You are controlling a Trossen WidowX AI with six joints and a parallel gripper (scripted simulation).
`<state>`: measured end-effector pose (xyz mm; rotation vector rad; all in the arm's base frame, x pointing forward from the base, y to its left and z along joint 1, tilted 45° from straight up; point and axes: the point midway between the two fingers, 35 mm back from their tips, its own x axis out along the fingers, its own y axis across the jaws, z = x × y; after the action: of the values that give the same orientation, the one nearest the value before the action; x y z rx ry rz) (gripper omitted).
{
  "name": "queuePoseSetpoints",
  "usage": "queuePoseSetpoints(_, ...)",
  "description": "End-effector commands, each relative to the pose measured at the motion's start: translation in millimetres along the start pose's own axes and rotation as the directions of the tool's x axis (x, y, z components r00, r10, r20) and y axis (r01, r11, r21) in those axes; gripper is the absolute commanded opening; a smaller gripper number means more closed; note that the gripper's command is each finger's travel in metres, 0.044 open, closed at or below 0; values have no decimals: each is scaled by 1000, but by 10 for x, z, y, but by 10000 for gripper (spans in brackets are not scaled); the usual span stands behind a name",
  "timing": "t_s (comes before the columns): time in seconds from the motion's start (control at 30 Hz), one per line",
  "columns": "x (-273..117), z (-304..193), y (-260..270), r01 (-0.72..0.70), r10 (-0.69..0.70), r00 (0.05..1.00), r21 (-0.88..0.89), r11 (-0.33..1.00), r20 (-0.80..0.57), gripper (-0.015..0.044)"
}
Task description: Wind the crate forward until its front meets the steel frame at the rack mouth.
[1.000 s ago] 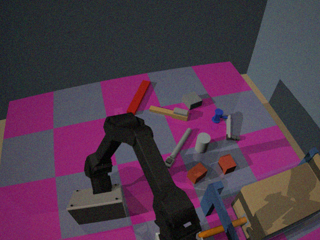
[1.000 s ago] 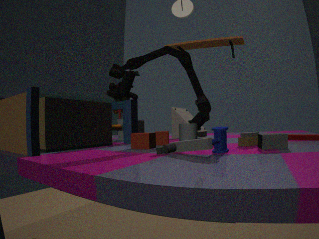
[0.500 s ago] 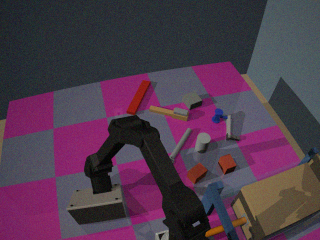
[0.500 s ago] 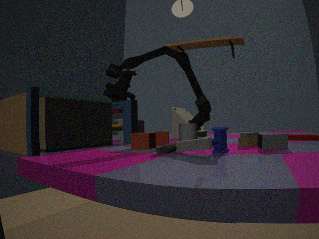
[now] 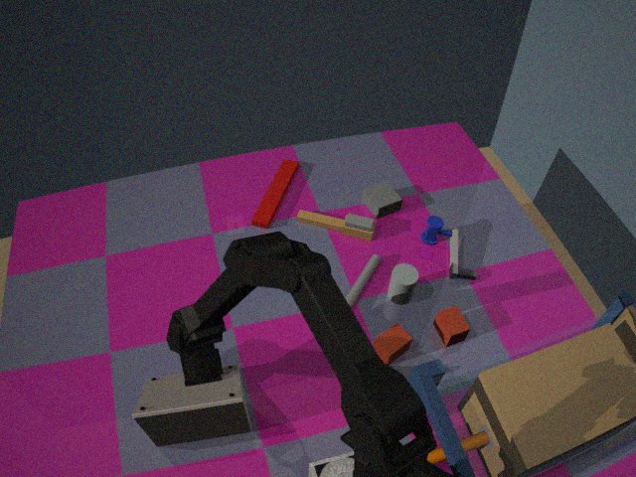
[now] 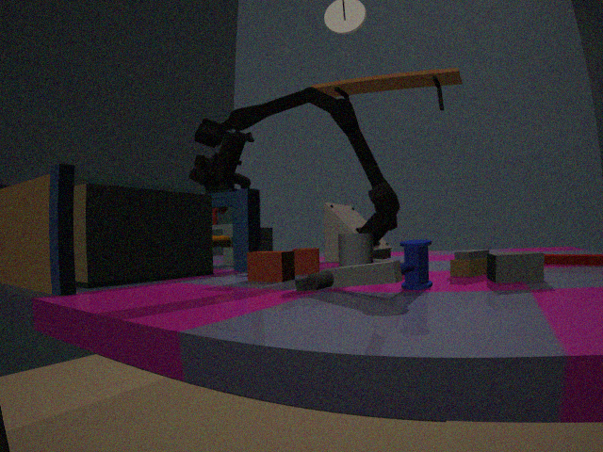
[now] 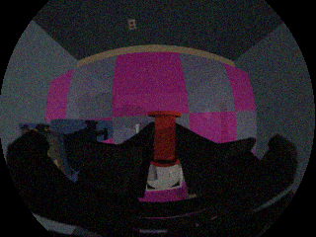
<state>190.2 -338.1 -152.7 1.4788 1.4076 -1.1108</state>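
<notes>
The gripper [image 7: 165, 140] is shut on the red spool-shaped grip of the winch handle [image 7: 165, 139] [image 6: 220, 212], which stands upright between the fingers. The pale winch [image 5: 332, 466] [image 7: 166, 176] shows just below the grip. The square key and the round hole are hidden, so I cannot tell whether the key is seated. The tan crate [image 5: 559, 395] [image 6: 146, 235] sits flat inside the cubby, with a gap between its front and the blue steel frame [image 5: 436, 405] [image 6: 245, 234]. An orange strap [image 5: 475, 441] [image 6: 221, 239] runs from the crate front through the frame.
Two orange blocks [image 5: 451, 324] [image 5: 393, 343] lie near the frame. Beyond them are a grey cylinder [image 5: 402, 277], a grey rod [image 5: 364, 279], a blue spool-shaped piece [image 5: 433, 231] and a pale bar [image 5: 454, 251]. A red bar [image 5: 275, 193] lies farther back.
</notes>
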Motion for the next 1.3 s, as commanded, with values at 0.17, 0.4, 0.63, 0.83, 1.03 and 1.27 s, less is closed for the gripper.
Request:
queuePoseSetpoints(0.17,46,-138,324,-32,31,999,-26,999,-18,0)
queuePoseSetpoints(0.4,33,-164,378,-32,31,999,-26,999,-19,0)
queuePoseSetpoints(0.63,16,-199,441,-32,32,999,-27,999,-19,0)
queuePoseSetpoints(0.83,1,-230,490,-33,32,999,-27,999,-20,0)
queuePoseSetpoints(1.03,-10,-252,521,-33,32,999,-27,999,-20,0)
queuePoseSetpoints(1.27,-39,-313,595,-33,33,999,-27,999,-20,0)
